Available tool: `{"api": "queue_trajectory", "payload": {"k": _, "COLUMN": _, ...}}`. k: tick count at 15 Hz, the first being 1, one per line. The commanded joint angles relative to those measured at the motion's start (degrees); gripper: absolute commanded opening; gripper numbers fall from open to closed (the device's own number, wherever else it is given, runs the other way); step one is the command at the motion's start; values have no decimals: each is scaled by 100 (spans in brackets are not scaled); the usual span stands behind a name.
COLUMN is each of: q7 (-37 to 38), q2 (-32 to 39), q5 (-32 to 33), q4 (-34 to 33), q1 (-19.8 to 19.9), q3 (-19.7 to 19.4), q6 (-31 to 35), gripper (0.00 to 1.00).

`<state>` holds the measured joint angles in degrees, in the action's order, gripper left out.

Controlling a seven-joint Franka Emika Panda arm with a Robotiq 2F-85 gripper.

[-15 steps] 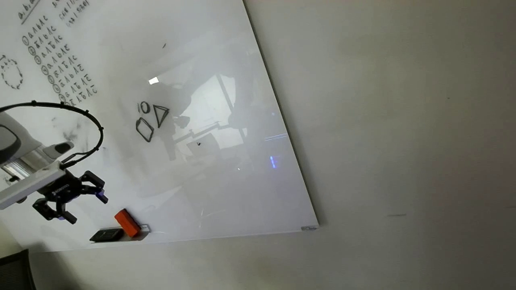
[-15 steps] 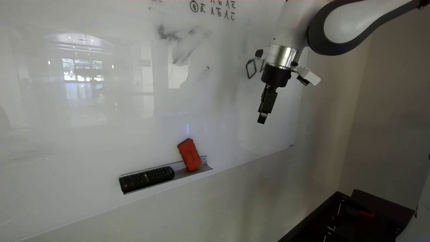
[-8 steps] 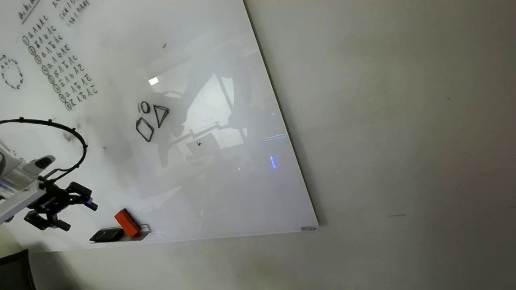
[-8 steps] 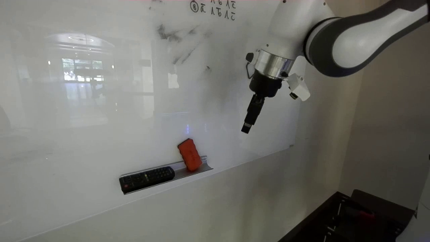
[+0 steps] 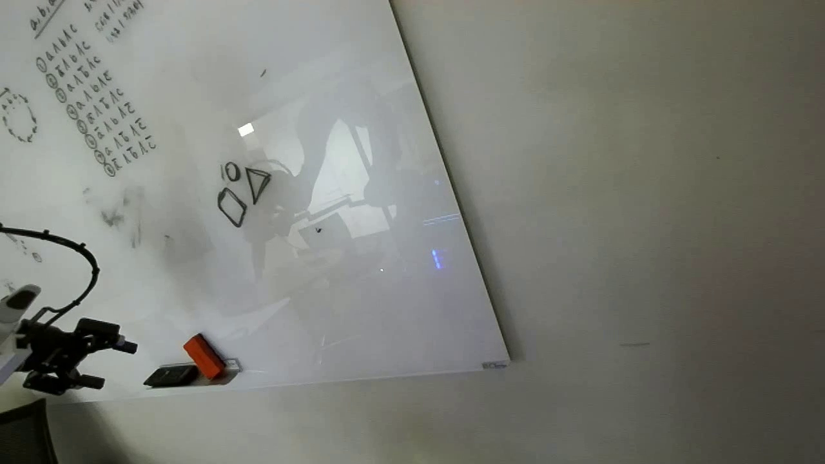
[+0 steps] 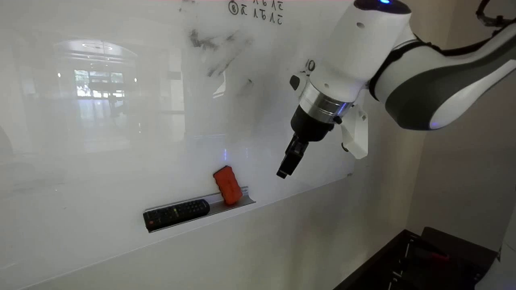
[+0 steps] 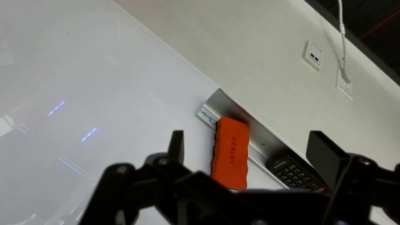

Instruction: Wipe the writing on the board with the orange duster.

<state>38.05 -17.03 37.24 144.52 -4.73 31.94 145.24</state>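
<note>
The light was soft and rather dim. In an exterior view, pale patches of glare (image 5: 335, 161) lay on the glossy board (image 5: 399, 335) above and right of the orange duster (image 5: 203, 356); farther right, a shadow (image 5: 496, 283) edged the dull wall (image 5: 612, 225). In an exterior view, mirrored windows (image 6: 98, 83) glowed up and left of the duster, the corner (image 6: 427, 270) to its lower right nearly black. In the wrist view, blue streaks (image 7: 89, 134) shone left of the duster; its lettering (image 7: 233, 151) was legible, the gripper (image 7: 247, 144) nearer the lens blurred.
</note>
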Motion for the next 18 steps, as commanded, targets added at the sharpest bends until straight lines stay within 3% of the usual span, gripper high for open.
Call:
{"api": "queue_trajectory", "payload": {"k": 1, "q7": 1087, "q2": 192, "q5": 1094, "q4": 25, "q1": 411, "q3": 413, "q6": 245, "gripper": 100}}
{"api": "queue_trajectory", "payload": {"k": 3, "q7": 1768, "q2": 258, "q5": 1840, "q4": 104, "q1": 575, "q3": 521, "q6": 550, "gripper": 100}}
{"api": "queue_trajectory", "payload": {"k": 5, "q7": 2048, "q2": 251, "q5": 2432, "q4": 242, "q1": 659, "q3": 364, "q6": 1292, "gripper": 100}}
{"api": "queue_trajectory", "payload": {"k": 6, "q7": 1815, "q2": 285, "q5": 2033, "q4": 118, "q1": 499, "q3": 420, "q6": 759, "gripper": 100}}
{"api": "queue_trajectory", "payload": {"k": 10, "q7": 1939, "q2": 308, "q5": 2294, "q4": 201, "q1": 629, "q3": 387, "q6": 1146, "gripper": 100}}
{"api": "queue_trajectory", "payload": {"k": 17, "q7": 5103, "q2": 561, "q5": 4494, "q4": -162, "q1": 996, "q3": 1583, "q6": -940, "gripper": 100}}
{"api": "queue_trajectory", "payload": {"k": 18, "q7": 5375, "q2": 791, "q5": 4823, "q4": -161, "q1": 351, "q3": 1062, "q6": -1380, "gripper": 100}}
